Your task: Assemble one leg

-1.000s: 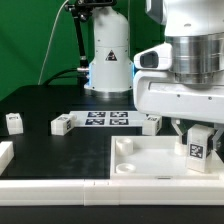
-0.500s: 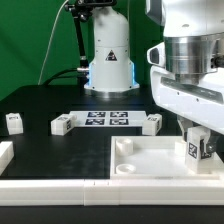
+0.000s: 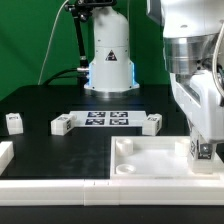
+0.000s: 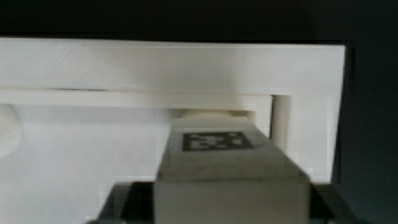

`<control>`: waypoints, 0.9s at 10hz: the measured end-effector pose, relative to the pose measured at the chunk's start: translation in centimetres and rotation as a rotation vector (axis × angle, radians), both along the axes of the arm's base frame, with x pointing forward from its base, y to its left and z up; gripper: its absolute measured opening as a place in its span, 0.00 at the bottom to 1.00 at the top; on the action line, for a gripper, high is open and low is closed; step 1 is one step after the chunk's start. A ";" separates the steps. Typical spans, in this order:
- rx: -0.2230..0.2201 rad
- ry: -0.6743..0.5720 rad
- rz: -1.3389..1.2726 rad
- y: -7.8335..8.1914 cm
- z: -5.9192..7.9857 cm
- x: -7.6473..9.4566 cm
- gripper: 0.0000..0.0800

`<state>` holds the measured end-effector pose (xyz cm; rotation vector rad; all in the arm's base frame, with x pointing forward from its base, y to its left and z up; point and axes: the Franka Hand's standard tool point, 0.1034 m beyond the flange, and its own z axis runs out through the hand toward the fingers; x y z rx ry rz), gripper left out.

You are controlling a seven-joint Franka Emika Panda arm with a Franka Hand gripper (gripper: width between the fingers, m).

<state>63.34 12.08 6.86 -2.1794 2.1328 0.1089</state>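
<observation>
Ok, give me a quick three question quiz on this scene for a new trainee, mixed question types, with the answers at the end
1. True or false: the pincer is shut on a leg.
2. Multiple choice: the held leg stands on A) the marker board, B) the large white tray piece, C) the bare black table.
3. In the exterior view, how many loose legs lie on the table beside the marker board, not counting the one at the far left?

Key: 1 true; 2 B; 3 two, one at each end.
</observation>
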 end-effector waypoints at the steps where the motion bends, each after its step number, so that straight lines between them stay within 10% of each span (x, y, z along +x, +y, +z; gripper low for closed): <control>1: 0.000 -0.001 0.009 0.0 0.0 0.0 0.51; 4: -0.001 -0.013 0.123 0.1 0.0 0.0 0.78; 9: -0.033 -0.066 0.726 0.3 0.2 0.0 0.81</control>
